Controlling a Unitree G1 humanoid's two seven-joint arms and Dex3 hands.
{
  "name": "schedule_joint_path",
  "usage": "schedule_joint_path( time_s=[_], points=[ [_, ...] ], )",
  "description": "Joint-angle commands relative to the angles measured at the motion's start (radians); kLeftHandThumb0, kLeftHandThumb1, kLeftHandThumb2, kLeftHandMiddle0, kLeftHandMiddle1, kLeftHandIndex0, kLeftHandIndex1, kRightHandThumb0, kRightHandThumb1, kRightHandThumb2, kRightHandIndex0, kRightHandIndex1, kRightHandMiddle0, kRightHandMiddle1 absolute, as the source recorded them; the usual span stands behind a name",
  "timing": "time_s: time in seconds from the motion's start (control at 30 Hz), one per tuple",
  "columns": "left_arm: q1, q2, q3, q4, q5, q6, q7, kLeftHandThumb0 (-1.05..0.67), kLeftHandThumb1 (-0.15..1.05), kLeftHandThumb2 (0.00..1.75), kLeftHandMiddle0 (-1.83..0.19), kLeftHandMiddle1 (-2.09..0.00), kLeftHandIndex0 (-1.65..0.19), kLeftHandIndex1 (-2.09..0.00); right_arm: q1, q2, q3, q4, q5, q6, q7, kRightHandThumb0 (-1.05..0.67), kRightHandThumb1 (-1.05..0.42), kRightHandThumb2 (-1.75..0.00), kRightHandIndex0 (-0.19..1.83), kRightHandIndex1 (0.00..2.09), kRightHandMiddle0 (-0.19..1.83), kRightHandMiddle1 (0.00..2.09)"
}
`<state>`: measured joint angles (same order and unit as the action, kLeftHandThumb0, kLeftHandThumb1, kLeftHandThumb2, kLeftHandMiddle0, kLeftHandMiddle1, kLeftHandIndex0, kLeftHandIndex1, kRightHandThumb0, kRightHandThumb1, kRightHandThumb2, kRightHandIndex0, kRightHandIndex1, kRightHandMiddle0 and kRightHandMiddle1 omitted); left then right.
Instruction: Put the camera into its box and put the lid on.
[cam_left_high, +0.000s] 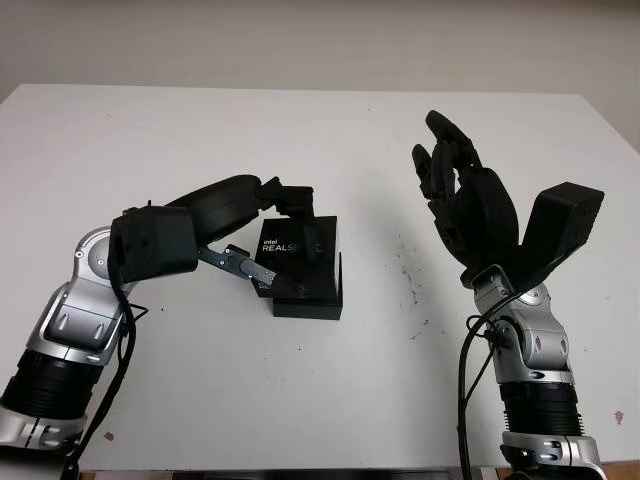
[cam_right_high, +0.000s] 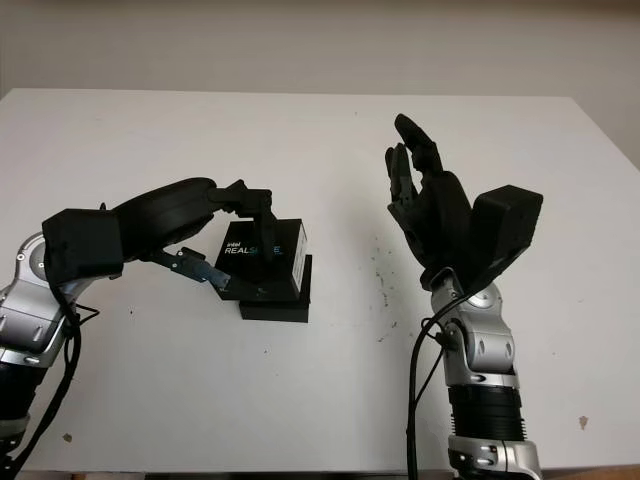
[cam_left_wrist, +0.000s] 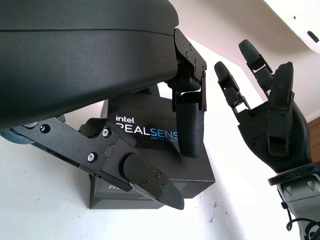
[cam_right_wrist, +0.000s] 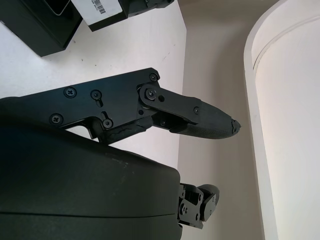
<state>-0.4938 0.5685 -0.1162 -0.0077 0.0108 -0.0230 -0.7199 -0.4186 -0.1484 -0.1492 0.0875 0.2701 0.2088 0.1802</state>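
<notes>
Box lid (cam_left_high: 296, 246), matte black cardboard with white "intel REALSENSE" lettering, is sitting tilted and skewed on the black box base (cam_left_high: 310, 300), near the middle of the white table (cam_left_high: 200, 140). You are looking at one lid and one base; the base is peeking out along the near and right edges, so the lid is not seating square. The lid's top face is flat and smooth, a squarish slab; a white barcode label is showing on one side wall in the right wrist view.

Your left hand (cam_left_high: 275, 235) is pinching the lid: one finger (cam_left_wrist: 189, 122) is pressing down on the printed top face, and the thumb (cam_left_wrist: 145, 177) is bearing against the near side, just above the base. Its shell is matte black plastic, with screwed metal links at the joints.

Your right hand (cam_right_high: 425, 205) is hovering open above the table, well apart from the box to the right, palm turned toward the box, holding nothing. The table is showing a few small dark specks (cam_left_high: 408, 285) between the box and the right arm.
</notes>
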Motion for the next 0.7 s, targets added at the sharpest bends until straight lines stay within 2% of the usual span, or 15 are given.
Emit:
schedule_joint_path(
  time_s=[0.0,0.33,0.67],
  points=[
    [0.007,-0.011,-0.003,0.008,-0.004,-0.015,0.002,-0.21,0.9,0.06,-0.39,-1.7,-0.31,-1.66,0.0,0.0,-0.005,-0.028,0.004,-0.005,0.002,-0.6,-1.05,-0.66,0.0,0.05,-0.19,0.49],
    [0.011,-0.027,-0.015,0.049,0.028,-0.044,0.013,-0.21,0.9,0.06,-0.41,-1.67,-0.31,-1.65,0.003,0.003,-0.006,-0.028,0.001,-0.003,-0.006,-0.59,-1.05,-0.66,0.02,0.06,-0.19,0.56],
    [0.018,-0.043,-0.032,0.068,0.05,-0.053,0.025,-0.2,0.9,0.05,-0.41,-1.64,-0.29,-1.64,0.009,0.002,-0.005,-0.031,0.0,-0.006,-0.006,-0.59,-1.05,-0.66,0.02,0.06,-0.19,0.54]
  ],
)
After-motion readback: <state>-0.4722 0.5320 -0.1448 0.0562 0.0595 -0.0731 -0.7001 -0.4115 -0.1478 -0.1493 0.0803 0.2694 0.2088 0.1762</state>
